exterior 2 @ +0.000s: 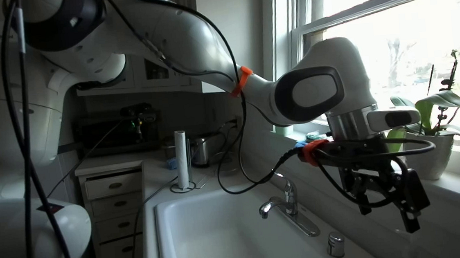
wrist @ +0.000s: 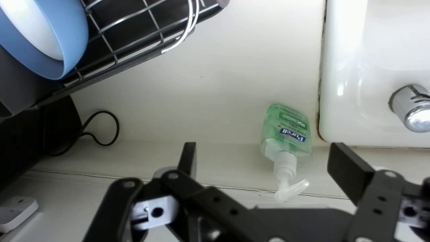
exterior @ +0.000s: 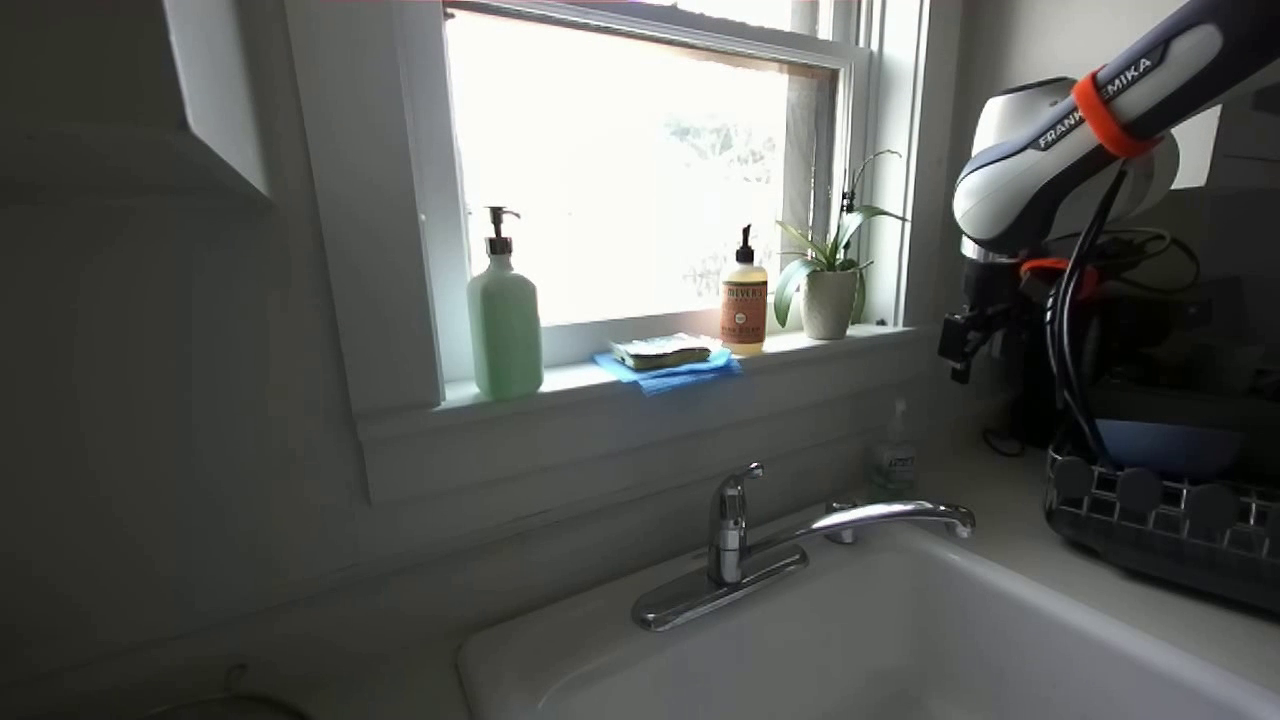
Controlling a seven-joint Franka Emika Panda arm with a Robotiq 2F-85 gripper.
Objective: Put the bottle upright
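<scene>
A clear green Purell pump bottle (exterior: 893,462) stands upright on the counter behind the sink corner in an exterior view. The wrist view shows the bottle (wrist: 285,131) from above, its white pump towards the camera. My gripper (wrist: 265,161) is open and empty, with the bottle lying between its fingers in that view but apart from them. In both exterior views the gripper (exterior: 960,350) (exterior 2: 388,215) hangs well above the counter. A tall green pump bottle (exterior: 506,330) and an amber Meyer's bottle (exterior: 744,305) stand upright on the window sill.
A potted plant (exterior 2: 433,154) on the sill stands close to the wrist. The faucet (exterior: 730,540) and white sink (exterior: 1060,610) lie below. A black dish rack (wrist: 127,37) holds a blue bowl (wrist: 72,32). A sponge (exterior: 662,350) lies on a blue cloth (exterior: 690,373).
</scene>
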